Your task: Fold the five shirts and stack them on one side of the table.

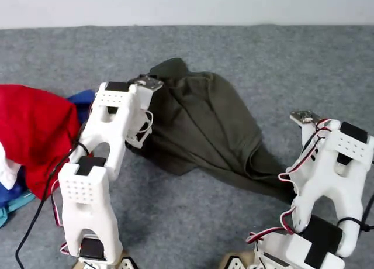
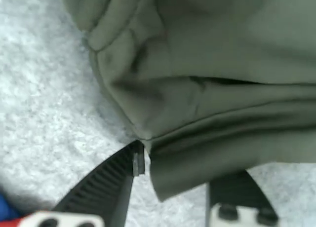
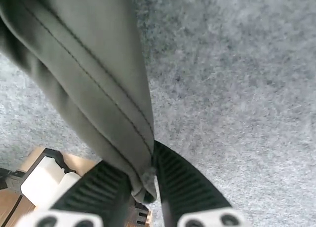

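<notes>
The green shirt [image 1: 204, 123] lay crumpled on the table [image 1: 274, 64], and I judged it soft and light. My right gripper [image 3: 148, 180] was pinched on its hem. My left gripper [image 2: 183, 170] stood open around another edge, best taken at the seam.

We spot olive-green shirt [image 1: 204, 123] mid-frame, plain, darker stitch lines along hem. Red shirt [image 1: 35, 134] at left edge, plain, with blue shirt [image 1: 82, 98] peeking from behind. Table [image 1: 292, 64] speckled grey. Left arm [image 1: 99, 164] and right arm [image 1: 333, 175] white with black parts.
</notes>
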Robot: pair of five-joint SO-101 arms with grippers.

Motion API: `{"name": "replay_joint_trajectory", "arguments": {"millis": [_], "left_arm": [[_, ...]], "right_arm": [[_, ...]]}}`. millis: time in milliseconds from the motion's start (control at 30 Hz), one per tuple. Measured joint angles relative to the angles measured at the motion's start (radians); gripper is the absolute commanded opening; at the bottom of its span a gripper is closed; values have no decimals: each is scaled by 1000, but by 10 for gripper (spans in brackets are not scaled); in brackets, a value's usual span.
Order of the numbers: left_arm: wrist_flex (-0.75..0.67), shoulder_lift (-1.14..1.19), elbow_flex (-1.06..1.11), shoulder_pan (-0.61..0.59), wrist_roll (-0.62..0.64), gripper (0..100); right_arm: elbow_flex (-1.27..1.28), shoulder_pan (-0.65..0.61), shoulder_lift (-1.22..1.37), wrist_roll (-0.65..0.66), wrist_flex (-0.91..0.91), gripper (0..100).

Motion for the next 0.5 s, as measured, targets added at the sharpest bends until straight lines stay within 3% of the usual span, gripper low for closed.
{"name": "replay_joint_trajectory", "arguments": {"millis": [500], "left_arm": [[41, 41, -25, 18, 5, 16]], "right_arm": [[0, 0, -6, 0, 8, 9]]}}
